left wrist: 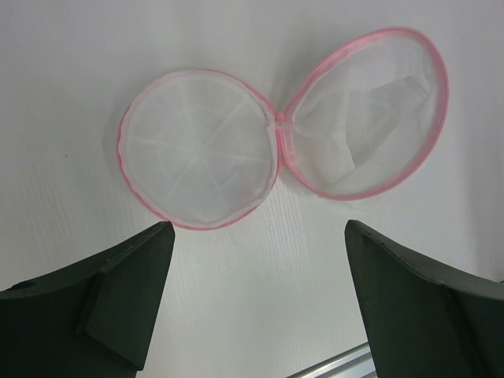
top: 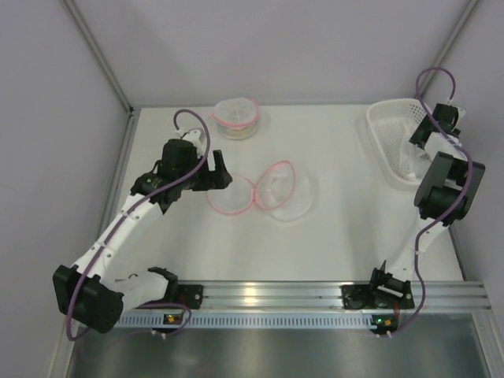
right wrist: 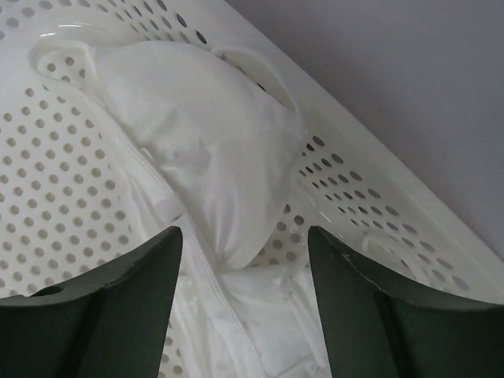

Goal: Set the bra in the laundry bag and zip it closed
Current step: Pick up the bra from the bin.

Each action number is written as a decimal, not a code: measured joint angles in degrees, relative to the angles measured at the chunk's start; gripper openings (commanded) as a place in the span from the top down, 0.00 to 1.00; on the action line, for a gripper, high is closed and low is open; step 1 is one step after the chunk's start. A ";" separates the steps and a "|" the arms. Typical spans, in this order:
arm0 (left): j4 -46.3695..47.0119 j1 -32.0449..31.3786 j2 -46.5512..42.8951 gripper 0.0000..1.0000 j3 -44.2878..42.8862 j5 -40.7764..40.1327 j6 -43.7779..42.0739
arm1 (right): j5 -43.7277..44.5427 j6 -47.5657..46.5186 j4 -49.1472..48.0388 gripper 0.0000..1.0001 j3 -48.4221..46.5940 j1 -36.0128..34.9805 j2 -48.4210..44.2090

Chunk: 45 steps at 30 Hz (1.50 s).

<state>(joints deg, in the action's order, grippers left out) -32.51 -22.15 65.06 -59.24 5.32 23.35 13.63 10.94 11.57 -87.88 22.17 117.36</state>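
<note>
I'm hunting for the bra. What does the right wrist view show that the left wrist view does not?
Only the right wrist view: a white fabric bra lying in a white perforated plastic basket. Only the left wrist view: a round pink-rimmed mesh laundry bag, unzipped, its halves spread on the white table. Both: dark fingers standing apart, the right tool at the bra, the left tool before the bag.

Soft, even light from overhead fills every view, and shadows are faint. A glare patch shines on the metal rail [top: 252,293]. In the left wrist view the dark fingers [left wrist: 118,307] look slightly soft, the laundry bag [left wrist: 197,161] mesh crisp. The white bra [right wrist: 213,157] against the white basket [right wrist: 47,197] reads low-contrast, only its folds gently shaded.
</note>
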 measured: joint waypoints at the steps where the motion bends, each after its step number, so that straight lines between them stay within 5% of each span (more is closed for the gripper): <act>1: 0.00 0.00 -0.13 0.05 0.00 0.00 0.28 | -0.07 -0.39 -0.31 0.39 -0.55 0.07 0.68; 8: 0.00 0.00 -0.74 0.05 0.00 -0.22 1.60 | -0.85 -0.96 -0.48 0.68 -4.00 0.59 5.05; 10: 0.02 0.00 -1.09 0.05 0.00 -0.22 2.03 | -0.87 -1.31 -0.46 0.96 -5.20 0.76 6.19; 11: 0.02 0.00 -1.22 0.05 0.00 -0.22 2.21 | -0.92 -1.40 -0.42 1.00 -5.73 0.83 6.64; 19: 0.07 0.00 -1.90 0.07 0.00 -0.20 3.08 | -5.09 -0.90 -2.93 1.00 -4.28 0.96 5.46; 28: 6.05 0.00 0.98 0.08 -0.92 4.87 0.83 | -16.44 1.27 -8.63 1.00 6.64 -0.44 -18.82; 38: 23.91 -0.98 9.14 0.07 -5.46 16.22 -0.74 | -31.91 4.81 -19.15 1.00 11.96 -3.82 -37.70; 45: 36.02 -8.26 20.41 0.07 -16.65 21.24 -2.80 | -40.24 12.98 -25.70 1.00 20.46 -8.26 -44.15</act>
<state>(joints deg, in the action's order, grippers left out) 3.51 -30.41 85.47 -75.90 26.57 20.56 -26.61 23.92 -14.13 -67.42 13.91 73.21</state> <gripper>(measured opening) 0.928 0.010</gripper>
